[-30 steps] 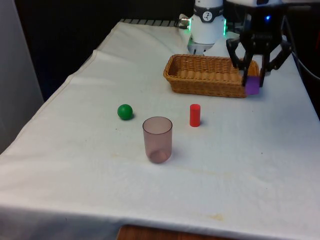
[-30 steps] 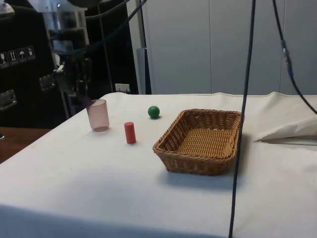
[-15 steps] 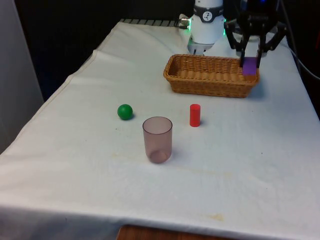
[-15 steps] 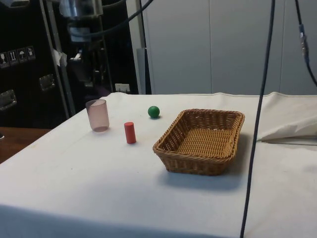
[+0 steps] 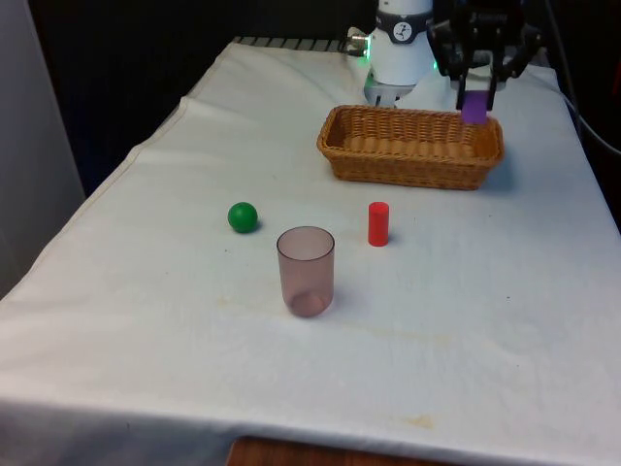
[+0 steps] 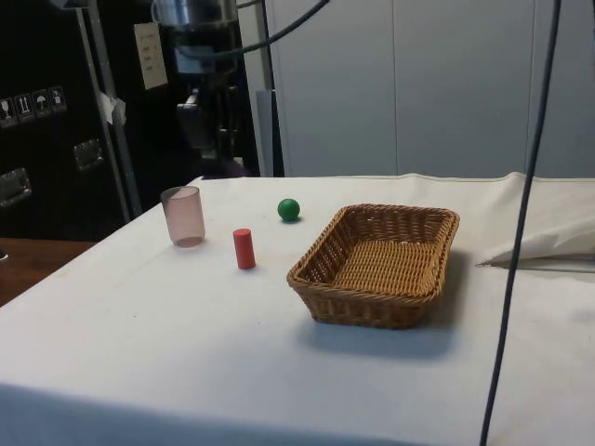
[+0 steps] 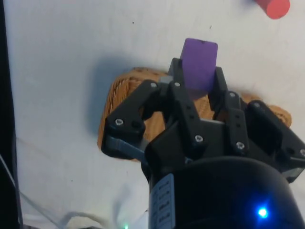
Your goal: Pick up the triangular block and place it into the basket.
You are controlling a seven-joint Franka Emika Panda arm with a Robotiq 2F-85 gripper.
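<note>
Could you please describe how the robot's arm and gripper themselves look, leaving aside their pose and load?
The arm is white with a rounded shell, a black band near its top and small green lights on its sides. The gripper is black, with two fingers on jointed linkages fastened by small silver screws, below a rounded black housing. Dark cables hang past the side view.
</note>
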